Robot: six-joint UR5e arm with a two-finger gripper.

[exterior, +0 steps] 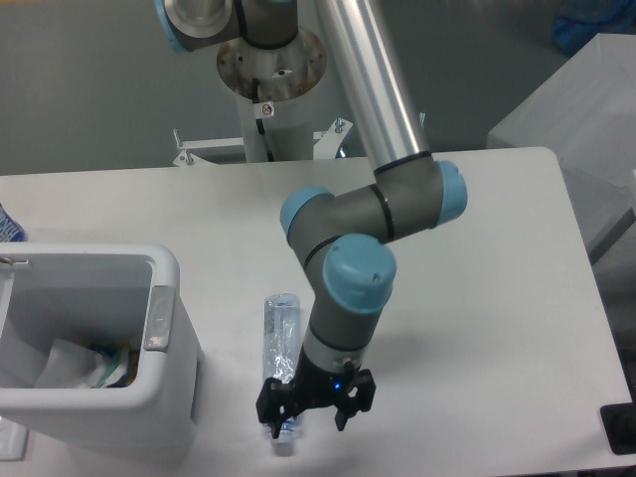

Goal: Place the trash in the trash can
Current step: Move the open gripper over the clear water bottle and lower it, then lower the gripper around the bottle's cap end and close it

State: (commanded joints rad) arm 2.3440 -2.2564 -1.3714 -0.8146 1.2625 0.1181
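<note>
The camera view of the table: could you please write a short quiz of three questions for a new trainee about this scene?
1. True or false: the plastic bottle lies inside the trash can.
2. Which end of the bottle is the gripper over? A) the capped end near the table's front edge B) the far end C) it is over the bin
3. Fill in: the crumpled wrapper with the green strip lies ____ the trash can.

Key
1. False; it lies on the table, to the right of the bin.
2. A
3. inside
</note>
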